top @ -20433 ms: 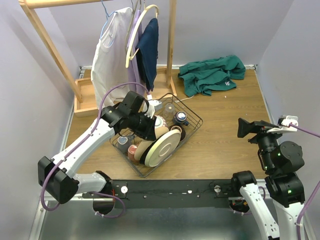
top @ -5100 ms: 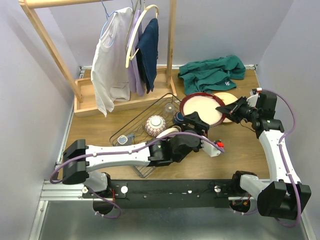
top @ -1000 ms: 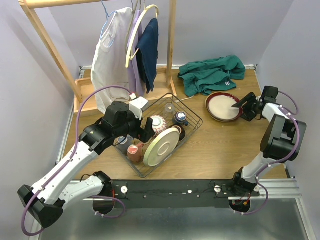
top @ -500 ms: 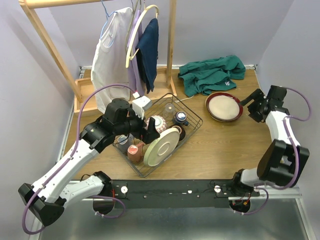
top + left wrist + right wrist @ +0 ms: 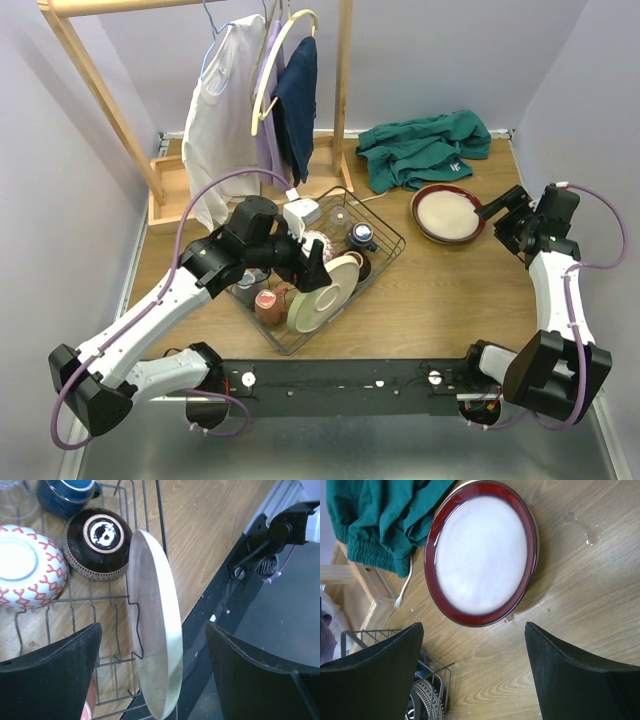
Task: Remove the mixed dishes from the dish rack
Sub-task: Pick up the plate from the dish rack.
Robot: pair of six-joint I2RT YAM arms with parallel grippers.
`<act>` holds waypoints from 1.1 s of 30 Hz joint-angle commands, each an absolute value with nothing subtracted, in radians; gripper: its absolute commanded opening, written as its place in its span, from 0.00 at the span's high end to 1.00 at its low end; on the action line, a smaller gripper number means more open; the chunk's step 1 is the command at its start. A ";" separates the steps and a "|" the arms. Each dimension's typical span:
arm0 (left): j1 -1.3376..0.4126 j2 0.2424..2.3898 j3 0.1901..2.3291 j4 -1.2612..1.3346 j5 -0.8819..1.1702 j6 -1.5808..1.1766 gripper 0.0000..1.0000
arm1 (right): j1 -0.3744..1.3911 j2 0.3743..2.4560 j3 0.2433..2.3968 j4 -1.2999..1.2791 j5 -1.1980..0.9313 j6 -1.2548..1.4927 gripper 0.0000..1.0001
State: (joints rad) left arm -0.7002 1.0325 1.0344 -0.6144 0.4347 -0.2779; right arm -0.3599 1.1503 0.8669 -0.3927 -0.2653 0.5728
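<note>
Dish rack (image 5: 278,338) (black wire, flared sides) sits centre-left on the wooden table (image 5: 440,290), holding a cream plate (image 5: 155,645) on edge, a red-and-white patterned bowl (image 5: 25,565), a dark bowl (image 5: 100,542), a blue cup (image 5: 67,495) and small cups (image 5: 265,303) at its 7 o'clock end; a red-rimmed plate (image 5: 482,552) lies flat on the wood at the rack's 2 o'clock. Lilac walls, wooden clothes rack (image 5: 97,90) at 11 o'clock, green cloth (image 5: 420,148) at 1. Left gripper (image 5: 152,630) gapes either side of the cream plate with no contact visible, right gripper (image 5: 472,627) gapes empty over the red-rimmed plate; the left wrist view shows the dark bowl upside down.
</note>
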 commanded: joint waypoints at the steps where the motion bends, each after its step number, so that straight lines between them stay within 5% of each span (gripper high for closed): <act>1: -0.753 1.060 1.075 -0.661 0.364 -0.278 0.12 | -0.356 1.109 0.825 -0.390 -0.321 0.592 0.11; 15: -0.942 1.080 1.103 -0.719 -0.032 -0.311 0.44 | -0.356 1.095 0.775 -0.359 -0.376 0.615 0.11; 26: -0.985 1.106 1.112 -0.756 -0.061 -0.311 0.59 | -0.356 1.098 0.764 -0.351 -0.382 0.614 0.11; 33: -1.012 1.118 1.155 -0.784 -0.066 -0.307 0.79 | -0.356 1.097 0.756 -0.348 -0.385 0.614 0.11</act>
